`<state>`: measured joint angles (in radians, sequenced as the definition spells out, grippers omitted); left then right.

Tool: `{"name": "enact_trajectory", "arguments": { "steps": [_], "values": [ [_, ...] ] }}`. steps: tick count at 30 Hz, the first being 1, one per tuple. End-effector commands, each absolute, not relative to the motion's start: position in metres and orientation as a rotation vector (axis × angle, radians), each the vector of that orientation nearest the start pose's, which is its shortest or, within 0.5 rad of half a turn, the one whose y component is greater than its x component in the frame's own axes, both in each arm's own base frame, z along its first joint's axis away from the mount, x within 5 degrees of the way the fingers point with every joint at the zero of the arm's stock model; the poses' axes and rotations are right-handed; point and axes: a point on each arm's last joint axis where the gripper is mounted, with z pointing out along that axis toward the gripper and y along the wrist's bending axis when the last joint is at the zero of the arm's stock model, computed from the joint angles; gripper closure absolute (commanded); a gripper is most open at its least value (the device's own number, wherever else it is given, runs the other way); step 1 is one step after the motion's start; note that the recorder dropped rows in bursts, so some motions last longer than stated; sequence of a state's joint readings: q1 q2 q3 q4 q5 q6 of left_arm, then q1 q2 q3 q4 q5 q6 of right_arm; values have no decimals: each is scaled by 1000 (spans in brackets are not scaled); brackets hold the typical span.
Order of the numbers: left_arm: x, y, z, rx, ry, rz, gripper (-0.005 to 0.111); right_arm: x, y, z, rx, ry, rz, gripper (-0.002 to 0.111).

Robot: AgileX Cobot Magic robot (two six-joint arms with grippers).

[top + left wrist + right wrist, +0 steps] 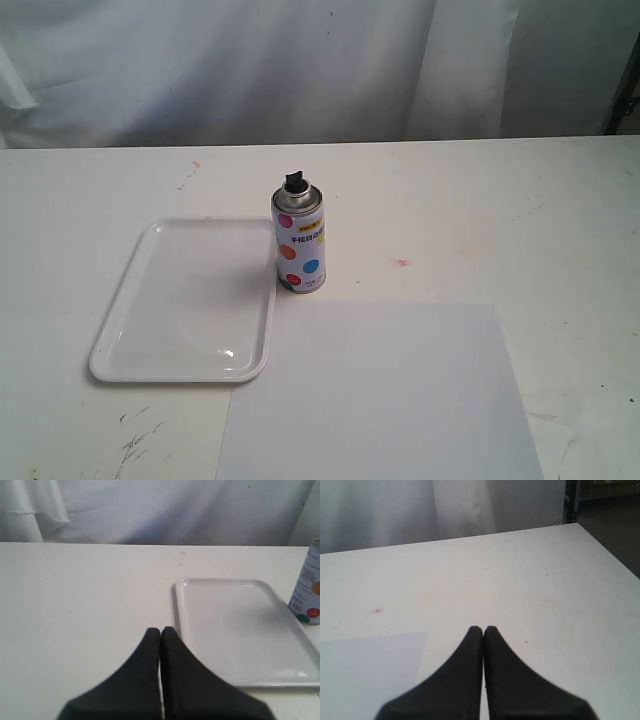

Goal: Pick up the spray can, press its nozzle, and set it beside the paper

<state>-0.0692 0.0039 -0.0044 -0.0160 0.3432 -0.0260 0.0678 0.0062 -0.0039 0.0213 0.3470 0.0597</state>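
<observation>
The spray can (300, 243) stands upright on the table, white with coloured dots and a silver shoulder, its black nozzle (294, 181) on top. It sits just off the tray's far right corner and just beyond the paper (380, 395), a large flat white sheet at the front. The left wrist view catches only the can's edge (309, 587). My left gripper (160, 630) is shut and empty, over bare table beside the tray. My right gripper (483, 628) is shut and empty too, with a corner of the paper (367, 672) beside it. Neither gripper shows in the exterior view.
A glossy white rimmed tray (120, 330) lies left of the can, seen also as the tray (185, 587) in the left wrist view. White cloth hangs behind the table. A small red mark (402, 263) sits right of the can. The table's right edge (610, 555) is near.
</observation>
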Motion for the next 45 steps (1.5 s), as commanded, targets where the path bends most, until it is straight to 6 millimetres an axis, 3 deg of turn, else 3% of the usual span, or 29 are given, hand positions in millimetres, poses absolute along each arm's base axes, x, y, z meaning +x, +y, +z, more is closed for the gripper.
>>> {"name": "enact_trajectory", "arguments": {
  "steps": [1, 12, 22, 36, 38, 45],
  "values": [
    [54, -4, 183, 27, 1816, -80, 107, 53, 4, 182, 14, 1831, 109, 108],
    [54, -3, 185, 64, 1798, -32, 107, 53, 4, 182, 14, 1831, 109, 108],
    [56, -4, 214, 53, 1470, -50, 107, 53, 4, 182, 14, 1831, 109, 108],
    [55, -4, 218, 14, 1431, -93, 107, 53, 4, 182, 14, 1831, 109, 108],
    [54, -4, 227, 3, 1414, -107, 107, 53, 4, 182, 14, 1831, 109, 108],
    [46, -3, 289, 5, 1285, -106, 107, 53, 4, 182, 14, 1831, 109, 108]
  ]
}}
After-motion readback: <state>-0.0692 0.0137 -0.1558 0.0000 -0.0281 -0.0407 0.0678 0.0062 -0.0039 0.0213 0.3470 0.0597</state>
